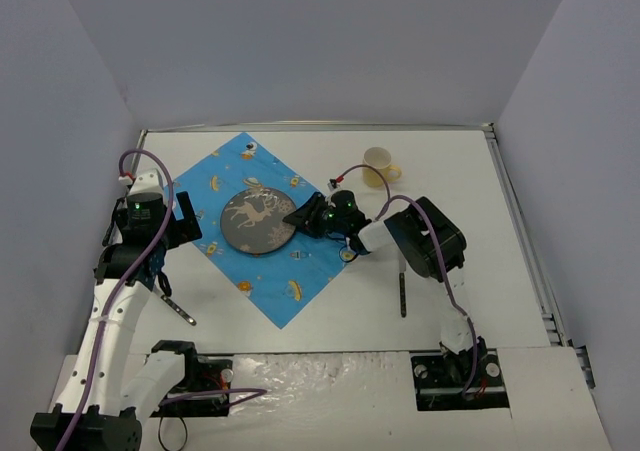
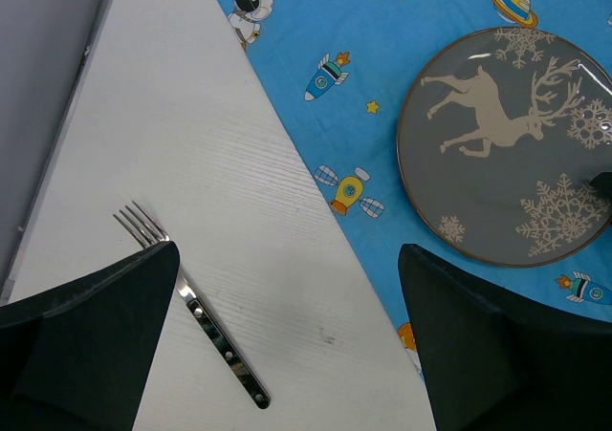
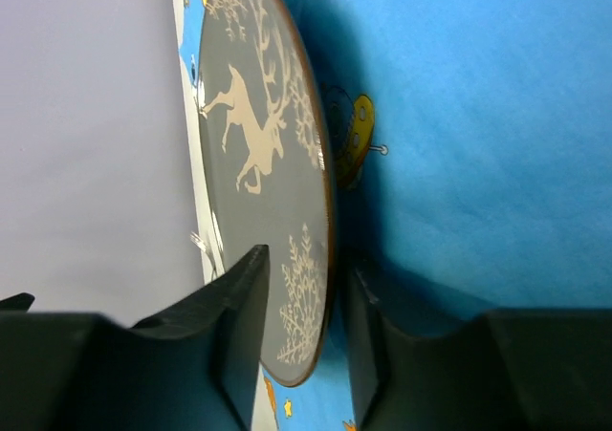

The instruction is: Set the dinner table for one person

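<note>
While right pincer (image 3: pixel 306 264) straddles plate (image 3: pixel 268 163) rim, jaws slightly parted, left pincer (image 2: pixel 287 254) gapes wide, empty

The plate (image 1: pixel 257 221) lies on the cloth (image 1: pixel 290 286), fork (image 1: pixel 178 309) to its left, another utensil (image 1: pixel 402 293) right, cup (image 1: pixel 378 166) behind.

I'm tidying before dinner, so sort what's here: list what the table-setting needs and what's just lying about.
Needed: plate, fork, cup, dark utensil, blue cloth, table.
Lying about: nothing loose; only the arms' purple cables.
</note>
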Controlling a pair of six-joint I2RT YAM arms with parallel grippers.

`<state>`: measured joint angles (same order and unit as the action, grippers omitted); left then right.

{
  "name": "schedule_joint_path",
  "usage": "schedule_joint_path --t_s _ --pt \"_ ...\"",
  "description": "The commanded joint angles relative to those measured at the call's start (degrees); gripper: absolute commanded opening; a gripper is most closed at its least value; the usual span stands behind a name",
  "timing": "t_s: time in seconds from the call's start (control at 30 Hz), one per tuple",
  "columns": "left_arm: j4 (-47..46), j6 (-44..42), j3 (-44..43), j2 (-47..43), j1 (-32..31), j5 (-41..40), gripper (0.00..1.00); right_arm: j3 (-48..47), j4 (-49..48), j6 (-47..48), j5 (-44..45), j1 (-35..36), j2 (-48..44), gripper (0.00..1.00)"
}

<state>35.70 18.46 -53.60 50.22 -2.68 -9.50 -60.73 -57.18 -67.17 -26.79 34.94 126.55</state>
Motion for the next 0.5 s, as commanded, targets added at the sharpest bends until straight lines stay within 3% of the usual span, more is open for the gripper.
schedule_joint_path --t_s 0.0,0.13,0.3,0.47 --pt "-2.2 -0.6 -0.9 -0.6 -0.2 -0.7 0.97 -0.5 -2.0 3.9 0.0 0.1 -3.6 0.43" --pt "-2.2 -0.6 -0.9 -0.6 -0.2 -0.9 0.97 -0.3 2.3 7.3 1.6 0.1 -5.5 0.62" --pt "-2.1 -0.7 -0.8 -0.7 -0.2 -1.1 0.97 -0.3 11.7 12.8 5.1 0.0 -9.1 0.77" --pt "-2.1 -0.7 -0.9 -0.8 -0.2 -1.2 0.97 -0.2 23.2 21.6 12.4 -0.1 -14.8 0.81"
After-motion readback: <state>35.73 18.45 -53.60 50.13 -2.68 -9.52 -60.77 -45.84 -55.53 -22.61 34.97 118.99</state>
